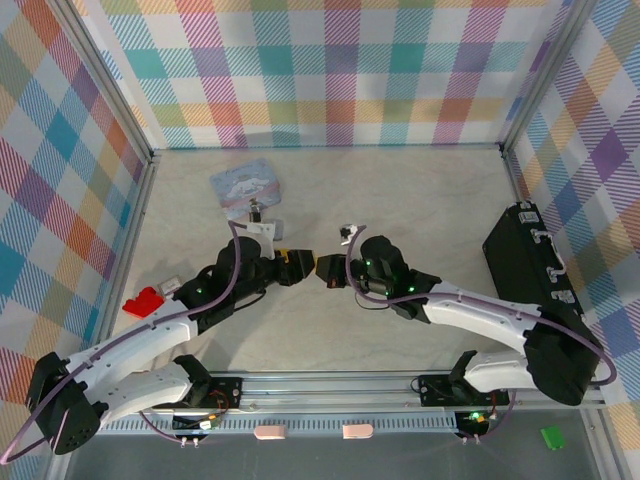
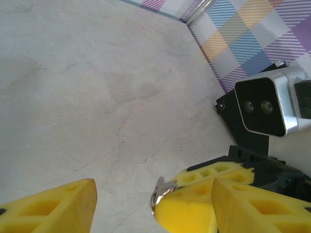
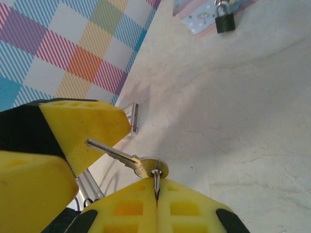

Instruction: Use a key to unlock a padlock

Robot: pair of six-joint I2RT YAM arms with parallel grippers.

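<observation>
My right gripper (image 3: 156, 187) is shut on the thin ring of the key (image 3: 127, 159), pinched between its yellow fingertips. The key's silvery blade sticks out leftward, its tip between the left gripper's fingers (image 3: 82, 126). My left gripper (image 2: 154, 194) stands open, its fingers either side of the right gripper's tip and the key's metal (image 2: 163, 190). From above, the two grippers (image 1: 290, 265) (image 1: 325, 270) meet nose to nose at mid-table. The small dark padlock (image 3: 224, 22) with its silvery shackle lies apart at the edge of the pale-blue tin (image 3: 197, 17).
The tin (image 1: 243, 187) sits at the back left of the table. A black case (image 1: 525, 255) lies along the right wall. A red object (image 1: 143, 302) and a small clear box (image 1: 168, 286) lie by the left arm.
</observation>
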